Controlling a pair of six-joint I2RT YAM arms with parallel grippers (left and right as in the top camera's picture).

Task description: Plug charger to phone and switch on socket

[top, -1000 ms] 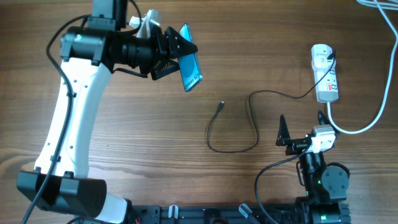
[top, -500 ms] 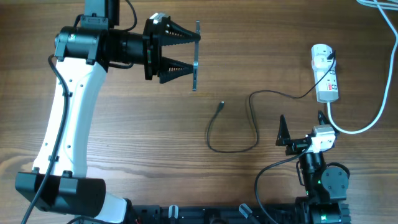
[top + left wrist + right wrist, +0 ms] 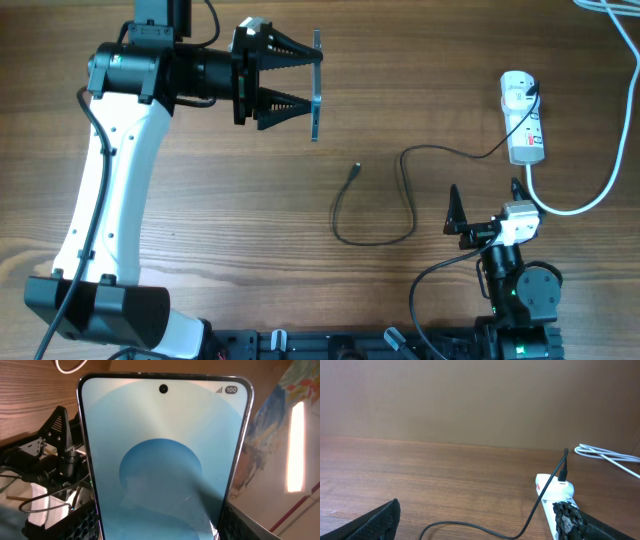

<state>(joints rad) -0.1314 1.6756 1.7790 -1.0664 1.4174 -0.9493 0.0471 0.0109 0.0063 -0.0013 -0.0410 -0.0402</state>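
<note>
My left gripper is shut on the phone and holds it edge-on above the table's far middle. In the left wrist view the phone fills the frame, its blue-turquoise screen facing the camera, with a jaw on each side. The charger lies looped on the table. Its connector tip is free, below and right of the phone. Its black plug sits in the white socket at the far right. My right gripper is open and empty, over the table's right side, about halfway back. The right wrist view shows the socket and the cable ahead.
A thick white cord runs from the socket's near end, curves right and goes off the far right corner; it also shows in the right wrist view. The right arm's base stands at the front right. The table is bare brown wood.
My left wrist has turned, so the phone went from tilted and screen-visible to edge-on in the overhead view. In the last half second it barely moved. The right arm has not moved.
</note>
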